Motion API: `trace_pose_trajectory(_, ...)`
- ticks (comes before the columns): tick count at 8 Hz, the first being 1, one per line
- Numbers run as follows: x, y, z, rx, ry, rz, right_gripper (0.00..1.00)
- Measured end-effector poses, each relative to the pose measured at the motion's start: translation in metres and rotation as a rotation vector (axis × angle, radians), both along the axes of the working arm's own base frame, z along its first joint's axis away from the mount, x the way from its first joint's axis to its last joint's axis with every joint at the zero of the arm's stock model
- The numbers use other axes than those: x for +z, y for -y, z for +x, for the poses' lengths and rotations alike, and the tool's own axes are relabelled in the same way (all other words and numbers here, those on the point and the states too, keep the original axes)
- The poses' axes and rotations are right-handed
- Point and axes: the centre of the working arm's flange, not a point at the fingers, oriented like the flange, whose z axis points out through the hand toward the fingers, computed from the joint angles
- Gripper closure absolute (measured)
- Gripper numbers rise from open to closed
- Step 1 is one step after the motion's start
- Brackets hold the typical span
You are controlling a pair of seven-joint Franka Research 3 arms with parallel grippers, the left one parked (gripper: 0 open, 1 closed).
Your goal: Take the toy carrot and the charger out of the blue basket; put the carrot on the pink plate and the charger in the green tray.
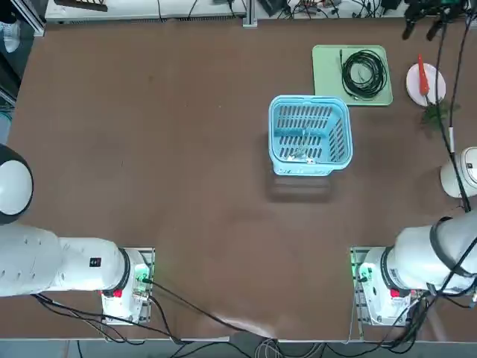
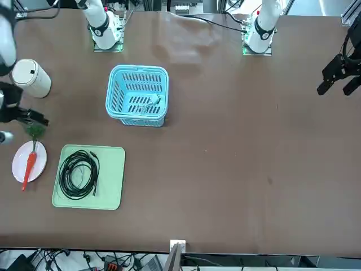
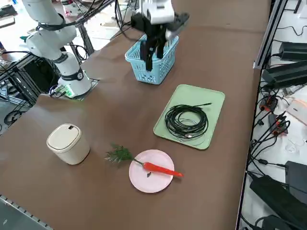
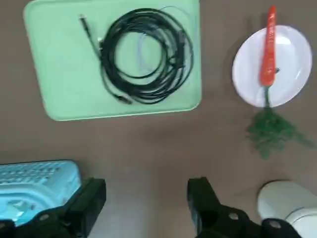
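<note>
The light blue basket (image 1: 276, 112) (image 2: 115, 79) (image 3: 135, 60) stands mid-table. The pale charger (image 1: 301, 154) (image 2: 150, 105) lies with its thin cord on the basket's floor. The red-orange toy carrot (image 1: 422, 74) (image 2: 28, 167) (image 3: 162, 169) (image 4: 268, 47) rests across the pink plate (image 1: 435, 88) (image 2: 39, 160) (image 3: 146, 182) (image 4: 292, 69), and its green tuft (image 3: 119, 154) hangs off onto the table. The green tray (image 1: 328, 67) (image 2: 113, 192) (image 3: 216, 103) (image 4: 54, 74) sits beside the plate. My right gripper (image 1: 421, 30) (image 3: 154, 56) (image 4: 147, 191) hovers high above the table near them, open and empty.
A black coiled cable (image 1: 364, 73) (image 2: 79, 172) (image 3: 186, 120) (image 4: 146, 62) fills much of the green tray. A white lidded canister (image 1: 460, 171) (image 2: 31, 78) (image 3: 67, 143) (image 4: 287, 208) stands close to the plate at the table's right side.
</note>
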Motion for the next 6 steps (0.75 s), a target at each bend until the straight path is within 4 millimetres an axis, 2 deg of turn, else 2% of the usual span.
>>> trace_pose_trajectory(2,-0.001,-0.089,-0.030,-0.064,0.000,-0.032,0.00)
trace_pose_trajectory(3,-0.015,-0.135,-0.046,-0.075,0.036,-0.037,0.00)
trace_pose_trajectory(5,-0.072,-0.218,-0.089,-0.093,0.118,-0.021,0.00)
trace_pose_trajectory(6,-0.101,-0.250,-0.110,-0.096,0.144,-0.006,0.00)
